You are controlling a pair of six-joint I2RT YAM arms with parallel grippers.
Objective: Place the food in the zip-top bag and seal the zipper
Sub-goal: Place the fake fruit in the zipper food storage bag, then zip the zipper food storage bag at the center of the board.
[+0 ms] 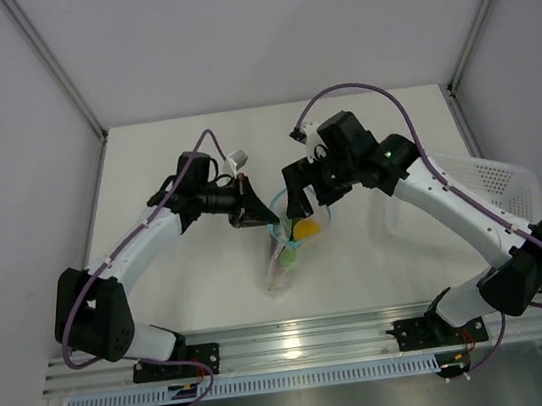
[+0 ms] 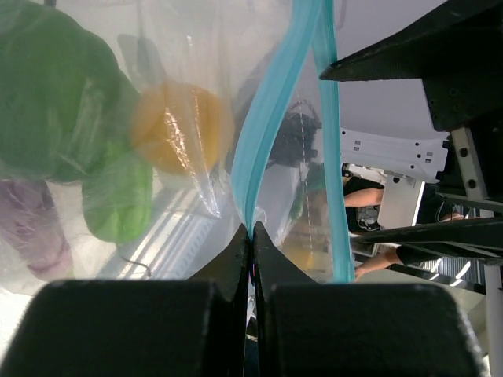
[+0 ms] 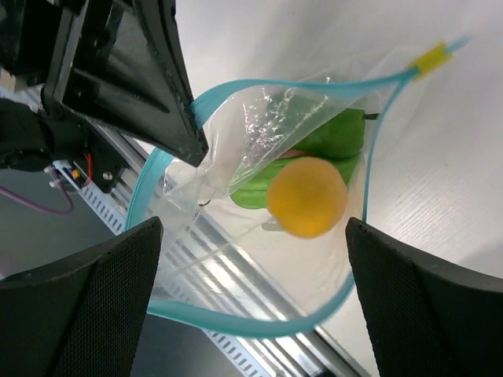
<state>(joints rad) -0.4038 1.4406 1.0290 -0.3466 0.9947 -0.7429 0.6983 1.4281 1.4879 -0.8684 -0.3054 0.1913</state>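
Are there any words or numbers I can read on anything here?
None: no word, number or sign can be read in any view.
The clear bag, its blue zipper and the white basket show no print.

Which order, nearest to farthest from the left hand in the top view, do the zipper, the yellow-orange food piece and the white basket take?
1. zipper, pinched in the left hand.
2. yellow-orange food piece, just to its right.
3. white basket, far right.
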